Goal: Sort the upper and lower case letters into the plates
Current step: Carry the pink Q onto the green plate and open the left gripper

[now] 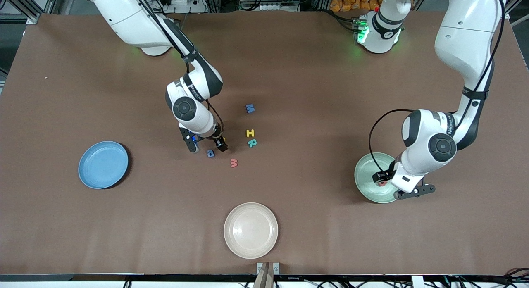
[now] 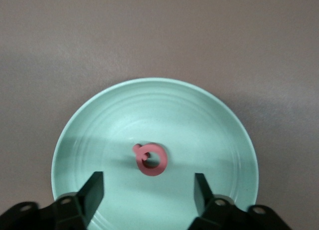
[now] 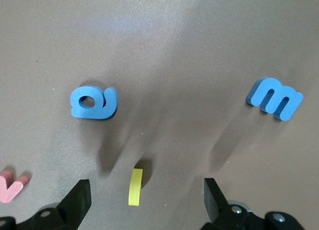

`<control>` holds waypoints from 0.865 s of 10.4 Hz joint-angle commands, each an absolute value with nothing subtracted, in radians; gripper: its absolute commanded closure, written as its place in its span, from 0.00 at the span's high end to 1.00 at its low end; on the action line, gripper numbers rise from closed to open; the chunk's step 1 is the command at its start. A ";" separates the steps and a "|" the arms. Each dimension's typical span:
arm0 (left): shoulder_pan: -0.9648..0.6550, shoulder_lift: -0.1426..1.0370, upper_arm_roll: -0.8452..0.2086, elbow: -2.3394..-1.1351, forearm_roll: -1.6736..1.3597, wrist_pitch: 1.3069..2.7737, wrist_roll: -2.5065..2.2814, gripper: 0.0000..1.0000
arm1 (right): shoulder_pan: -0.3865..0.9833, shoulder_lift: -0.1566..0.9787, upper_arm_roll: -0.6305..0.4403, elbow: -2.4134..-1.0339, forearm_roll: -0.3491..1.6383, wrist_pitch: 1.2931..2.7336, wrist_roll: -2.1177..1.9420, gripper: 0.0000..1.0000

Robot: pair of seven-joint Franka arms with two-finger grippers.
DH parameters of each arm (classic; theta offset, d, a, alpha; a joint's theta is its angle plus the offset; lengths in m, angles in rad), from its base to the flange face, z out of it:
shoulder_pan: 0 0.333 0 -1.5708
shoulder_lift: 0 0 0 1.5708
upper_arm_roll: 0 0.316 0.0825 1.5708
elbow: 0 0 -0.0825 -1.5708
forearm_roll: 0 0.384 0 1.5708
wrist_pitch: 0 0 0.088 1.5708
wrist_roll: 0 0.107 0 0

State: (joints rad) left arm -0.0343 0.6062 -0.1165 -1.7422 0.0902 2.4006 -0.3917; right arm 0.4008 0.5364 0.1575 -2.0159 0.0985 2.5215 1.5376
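The mint green plate (image 1: 365, 184) lies at the left arm's end of the table with one red letter (image 2: 152, 160) in it. My left gripper (image 1: 380, 178) hangs open and empty over that plate, also in its wrist view (image 2: 148, 190). The sky blue plate (image 1: 103, 164) is empty at the right arm's end. My right gripper (image 1: 221, 146) is open, low over the table, its fingers either side of a yellow letter (image 3: 135, 186) standing on edge. Around it lie a blue a-shaped letter (image 1: 210, 153), a red letter (image 1: 234, 163), a yellow H (image 1: 250, 133), a teal R (image 1: 252, 143) and a blue m (image 1: 249, 108).
A cream-beige plate (image 1: 251, 230) lies empty nearest the front camera, mid-table. The blue a-shaped letter (image 3: 93, 102), the blue m (image 3: 274, 98) and the red letter (image 3: 10, 186) also show in the right wrist view.
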 commanded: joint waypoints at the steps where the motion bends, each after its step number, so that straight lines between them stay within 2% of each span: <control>1: -0.037 0.569 -0.129 -1.736 0.110 2.387 -0.420 1.00 | 0.388 0.538 0.166 -2.025 0.078 2.556 1.559 1.00; 3: -0.049 0.537 -0.137 -1.727 0.103 2.352 -0.426 1.00 | 0.387 0.546 0.167 -2.023 0.078 2.563 1.559 1.00; 7: -0.069 0.503 -0.143 -1.597 0.115 2.134 -0.420 1.00 | 0.388 0.552 0.167 -2.020 0.078 2.571 1.559 1.00; 8: -0.069 0.491 -0.162 -1.586 0.114 2.116 -0.423 1.00 | 0.390 0.552 0.167 -2.020 0.078 2.571 1.559 0.58; 9: -0.071 0.480 -0.167 -1.585 0.114 2.105 -0.423 1.00 | 0.390 0.552 0.167 -2.019 0.078 2.583 1.559 0.23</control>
